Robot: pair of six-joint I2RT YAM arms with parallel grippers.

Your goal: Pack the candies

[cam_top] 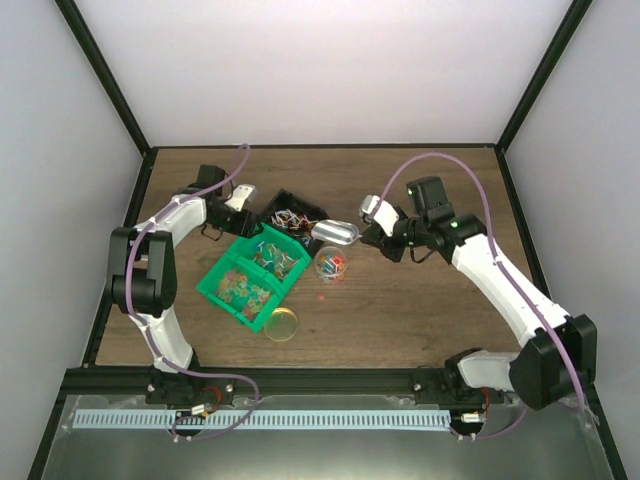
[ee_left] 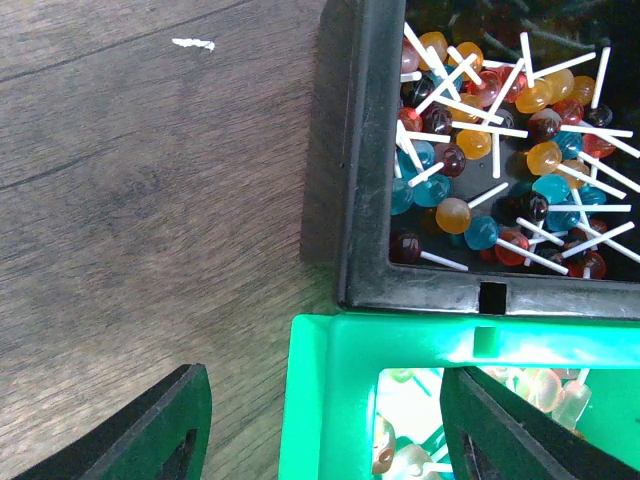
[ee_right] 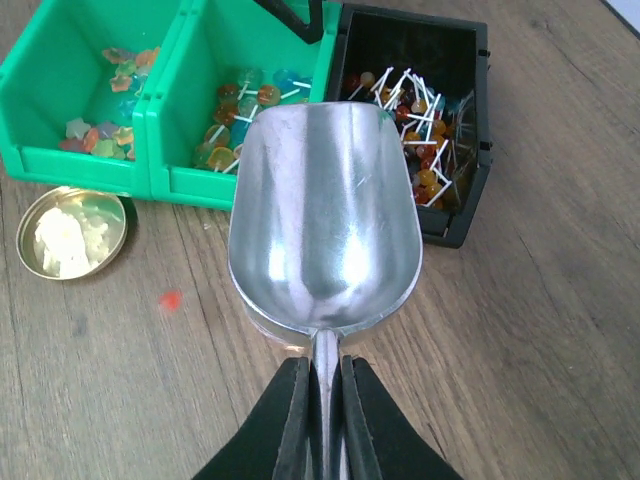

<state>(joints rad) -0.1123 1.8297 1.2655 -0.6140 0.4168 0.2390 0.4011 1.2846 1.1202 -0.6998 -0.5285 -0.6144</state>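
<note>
Wooden table (cam_top: 420, 310) inside a white-walled enclosure, with two robot arms reaching in from its near edge. The right gripper (ee_right: 322, 385) is clamped tight on the thin handle of a silver scoop (ee_right: 325, 220). The scoop's shiny bowl is empty and roughly level. That arm stretches long and low toward the middle of the table, and the scoop hangs just over a small clear jar (cam_top: 331, 264) with a few coloured sweets in it. Beyond the scoop's lip lie the candies (ee_right: 238, 92), tiny pieces loose in the compartments of a green bin (ee_right: 190, 185). They look feather-light, slick and apt to scatter, so I judge them better gathered by the scoop than pinched singly. Beside it a black bin (ee_right: 480, 100) holds lollipops (ee_right: 410, 110), and a gold lid (ee_right: 72, 232) lies close to the green bin. The left gripper (ee_left: 330, 420) hangs spread wide and holds nothing, over the spot where the two bins meet, its arm bent sharply at the elbow.
</note>
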